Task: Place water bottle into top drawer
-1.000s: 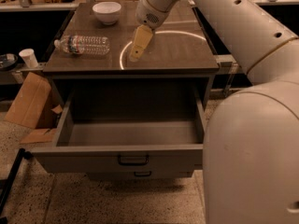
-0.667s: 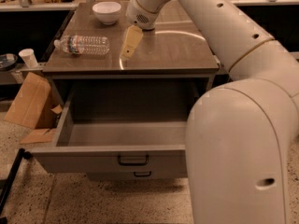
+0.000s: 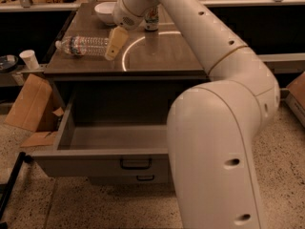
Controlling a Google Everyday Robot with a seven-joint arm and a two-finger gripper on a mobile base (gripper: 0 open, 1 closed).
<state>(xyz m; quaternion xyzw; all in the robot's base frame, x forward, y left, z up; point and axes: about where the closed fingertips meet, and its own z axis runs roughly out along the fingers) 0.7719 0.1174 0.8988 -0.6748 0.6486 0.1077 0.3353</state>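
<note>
The water bottle (image 3: 84,46) lies on its side on the brown counter top (image 3: 157,56) at the left, cap pointing left. My gripper (image 3: 113,46) hangs over the counter just right of the bottle's base, close to it or touching it. The top drawer (image 3: 102,160) is pulled out below the counter, open and empty, with its dark bar handle (image 3: 136,164) on the front. My arm reaches across from the right and hides the drawer's right part.
A white bowl (image 3: 105,11) and a green-and-white can (image 3: 151,19) stand at the back of the counter. A lower drawer front (image 3: 143,178) sits under the open drawer. Cardboard (image 3: 29,104) and a white cup (image 3: 29,59) are at the left.
My gripper has moved left across the counter toward the bottle's base. The arm now covers more of the drawer. The bottle has not moved.
</note>
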